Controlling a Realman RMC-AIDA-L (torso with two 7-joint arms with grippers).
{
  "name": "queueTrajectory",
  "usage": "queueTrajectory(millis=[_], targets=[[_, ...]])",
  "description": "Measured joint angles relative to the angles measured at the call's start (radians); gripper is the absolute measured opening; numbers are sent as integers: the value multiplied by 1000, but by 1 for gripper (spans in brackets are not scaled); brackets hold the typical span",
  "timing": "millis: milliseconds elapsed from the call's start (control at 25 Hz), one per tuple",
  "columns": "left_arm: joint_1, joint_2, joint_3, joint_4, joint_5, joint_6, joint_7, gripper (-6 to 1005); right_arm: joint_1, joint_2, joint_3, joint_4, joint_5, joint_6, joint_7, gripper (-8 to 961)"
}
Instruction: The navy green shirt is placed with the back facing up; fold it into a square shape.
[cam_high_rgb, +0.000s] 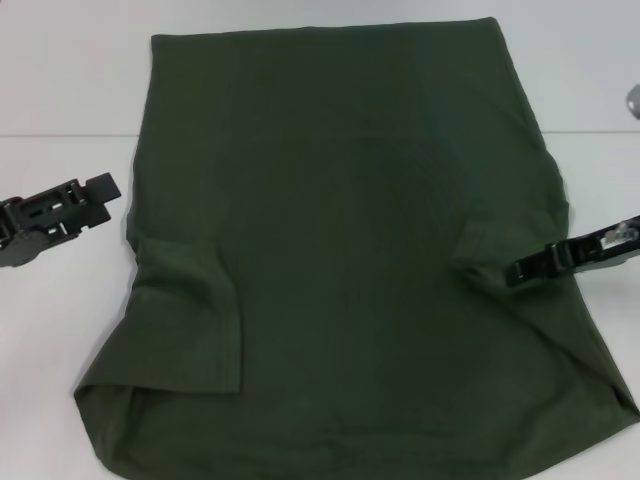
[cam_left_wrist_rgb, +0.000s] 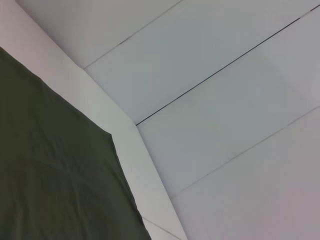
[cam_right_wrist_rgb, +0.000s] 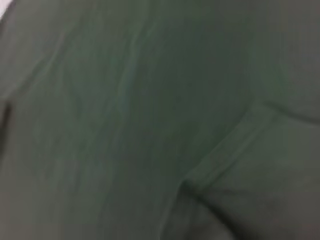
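Note:
The navy green shirt (cam_high_rgb: 350, 250) lies flat on the white table, plain side up, and fills most of the head view. Its left sleeve (cam_high_rgb: 190, 320) is folded inward onto the body. My right gripper (cam_high_rgb: 518, 270) is at the shirt's right side, its thin tips part open at the edge of the right sleeve (cam_high_rgb: 482, 250), which is partly turned inward. The right wrist view shows only green cloth with a sleeve hem (cam_right_wrist_rgb: 225, 155) close up. My left gripper (cam_high_rgb: 100, 195) hovers open over bare table just left of the shirt, touching nothing. A shirt edge (cam_left_wrist_rgb: 60, 170) shows in the left wrist view.
The white table (cam_high_rgb: 70, 80) shows around the shirt at the left, the back and the right. A seam line (cam_high_rgb: 60, 135) crosses the table behind the left arm. A small grey object (cam_high_rgb: 633, 100) sits at the far right edge.

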Motion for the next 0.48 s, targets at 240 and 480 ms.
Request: queueTrajectory(millis=[240,480], targets=[[-6,-2,-3,0,0,10,-2,736,-7,-10,14,-50,131,-184,-7,641],[1,11,11,0,35,15,-46,735,-38,-52,76,-84,224,-246,5,642]])
